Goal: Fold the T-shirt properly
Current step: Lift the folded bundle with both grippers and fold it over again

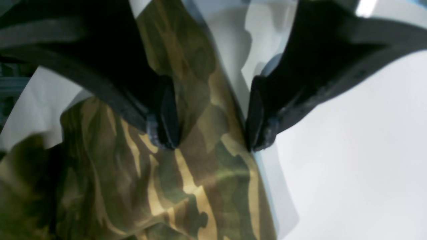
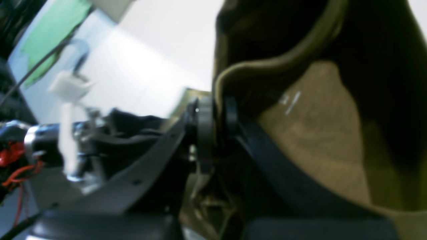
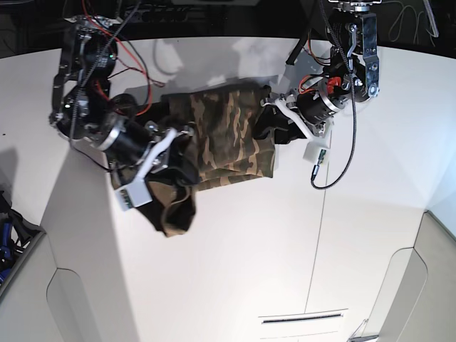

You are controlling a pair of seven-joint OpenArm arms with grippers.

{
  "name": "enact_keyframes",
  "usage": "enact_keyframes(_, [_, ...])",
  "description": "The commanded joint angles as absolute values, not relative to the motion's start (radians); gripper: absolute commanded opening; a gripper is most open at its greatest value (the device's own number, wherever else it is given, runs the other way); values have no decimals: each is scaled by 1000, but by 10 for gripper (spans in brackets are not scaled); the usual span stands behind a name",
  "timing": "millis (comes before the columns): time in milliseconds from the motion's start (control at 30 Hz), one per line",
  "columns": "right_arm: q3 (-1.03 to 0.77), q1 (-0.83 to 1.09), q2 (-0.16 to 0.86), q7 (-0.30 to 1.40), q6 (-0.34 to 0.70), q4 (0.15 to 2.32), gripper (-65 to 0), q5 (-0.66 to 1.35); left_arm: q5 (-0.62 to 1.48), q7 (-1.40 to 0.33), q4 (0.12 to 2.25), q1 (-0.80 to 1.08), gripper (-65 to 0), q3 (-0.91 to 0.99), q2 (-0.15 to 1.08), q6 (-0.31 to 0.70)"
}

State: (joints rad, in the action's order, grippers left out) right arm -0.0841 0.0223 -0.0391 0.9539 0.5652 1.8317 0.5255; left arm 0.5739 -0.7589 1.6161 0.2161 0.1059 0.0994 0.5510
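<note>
The big white table (image 3: 235, 256) fills most of the base view. It has thin lines where its panels meet.

On the far half of the table lies the soft T-shirt (image 3: 226, 139) with green, brown and tan camouflage streaks. It is bunched up between the two arms, not spread flat. The middle part lies on the table. The part on the base view's left is lifted and hangs down in a dark fold (image 3: 174, 210) toward the front of the table.

The right arm (image 3: 89, 92), black and silver with red wires, is on the left of the base view. Its black right gripper (image 2: 217, 116) is pinched tight on the T-shirt (image 2: 320, 140). In the right wrist view the two fingers press together with the cloth edge caught between them. The tan inside of the shirt, with a thick olive hem, hangs beside them.

The left arm (image 3: 353, 57) is on the right of the base view, at the shirt's other edge. Its black left gripper (image 1: 211, 130) is about half open. In the left wrist view one finger is over the T-shirt (image 1: 140, 180) and the other is at its edge, next to bare white table (image 1: 360, 160). It has hold of nothing.

A thin black cable (image 3: 345, 153) loops down from the left arm over the table.
</note>
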Motion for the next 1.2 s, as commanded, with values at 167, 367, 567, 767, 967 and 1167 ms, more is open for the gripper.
enact_keyframes(167, [81, 9, -111, 905, 561, 1841, -650, 456, 565, -775, 1621, 213, -285, 105, 102, 535])
enact_keyframes(367, [120, 15, -130, 905, 561, 1840, -384, 452, 582, -776, 1622, 213, -285, 106, 103, 535])
enact_keyframes(567, [120, 15, -130, 925, 562, 1840, -277, 501, 592, -801, 1645, 214, -285, 119, 103, 535])
enact_keyframes(767, [120, 5, -121, 906, 562, 1840, -277, 510, 622, -871, 1760, 220, -285, 222, 103, 535])
enact_keyframes(967, [80, -35, -111, 859, 561, 1840, -280, 511, 735, -899, 1863, 271, -285, 332, 168, 551])
enact_keyframes(1167, [-48, -76, -107, 860, 553, 1840, -650, 418, 813, -923, 1909, 352, -285, 341, 186, 599])
